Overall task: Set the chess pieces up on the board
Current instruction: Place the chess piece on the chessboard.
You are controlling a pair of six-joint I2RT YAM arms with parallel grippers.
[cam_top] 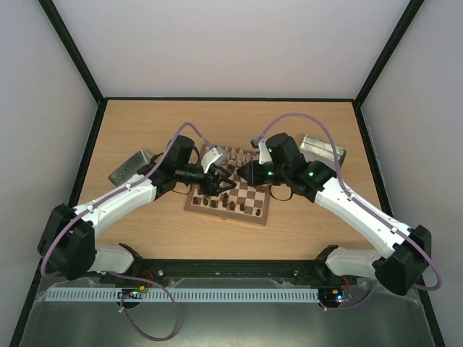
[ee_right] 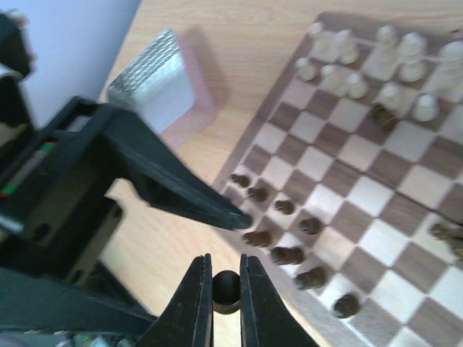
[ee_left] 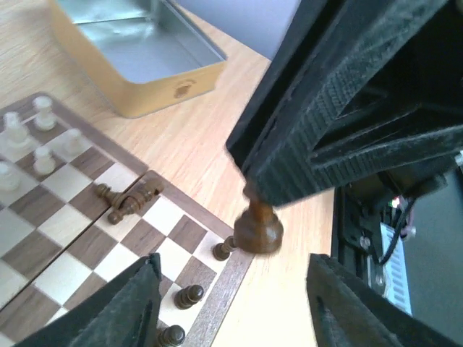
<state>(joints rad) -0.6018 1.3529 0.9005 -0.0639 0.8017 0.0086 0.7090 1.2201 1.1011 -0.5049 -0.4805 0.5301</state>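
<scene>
The board [cam_top: 249, 206] lies mid-table, and both grippers meet over it. My right gripper [ee_right: 225, 262] is shut on a dark brown chess piece [ee_right: 226, 290], gripping it by the top. In the left wrist view that same piece [ee_left: 258, 228] hangs just off the board's border [ee_left: 217, 285], and my left gripper [ee_left: 233, 266] stands open around it, touching nothing. Dark pawns [ee_right: 288, 233] line the near rows. Cream pieces [ee_right: 391, 50] fill the far rows. Two dark pieces [ee_left: 126, 202] lie toppled on the squares.
An open metal tin [ee_left: 137, 65] sits on the table beyond the board's right side [cam_top: 323, 150]. A closed ribbed silver tin [ee_right: 155, 90] lies left of the board [cam_top: 130, 166]. The arms' base rail [cam_top: 217, 271] runs along the near edge.
</scene>
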